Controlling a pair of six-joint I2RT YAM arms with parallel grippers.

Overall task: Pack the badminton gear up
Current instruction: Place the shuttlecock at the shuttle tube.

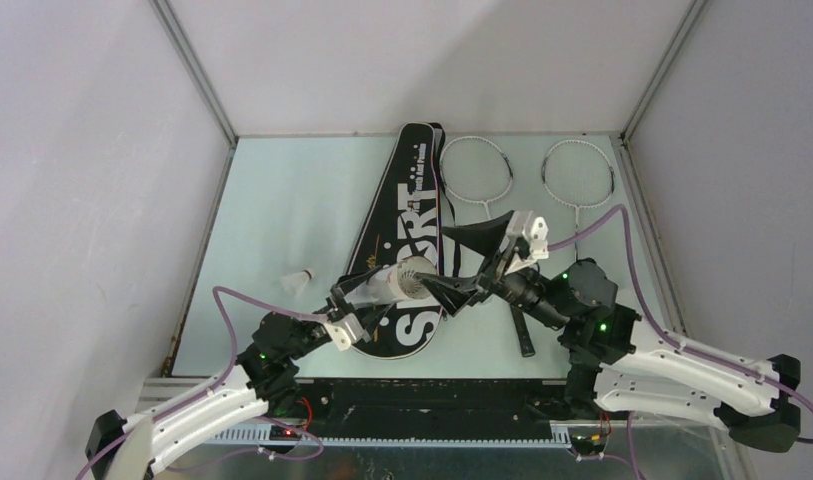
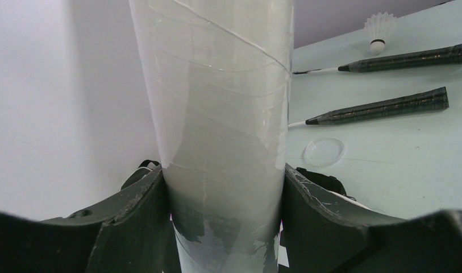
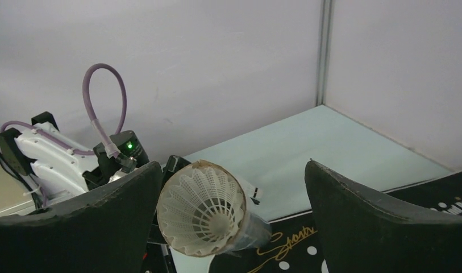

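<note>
My left gripper (image 1: 367,300) is shut on the long white tube (image 1: 397,280), which is held over the black "SPORT" bag (image 1: 407,215). In the left wrist view the tube (image 2: 217,102) fills the gap between the fingers (image 2: 132,210). My right gripper (image 3: 233,166) is open and empty, its jaws short of the tube's open mouth (image 3: 203,210), where a white shuttlecock sits inside. Two silver rackets (image 1: 475,170) (image 1: 578,172) lie at the back right; their black handles (image 2: 404,58) (image 2: 382,108) show in the left wrist view. One shuttlecock (image 1: 300,281) lies left of the bag and another (image 2: 379,28) beyond the handles.
A clear round lid (image 2: 324,151) lies on the pale green table (image 1: 282,200) near the racket handles. Grey walls close in the table on three sides. My left arm (image 3: 46,153) shows behind the tube in the right wrist view.
</note>
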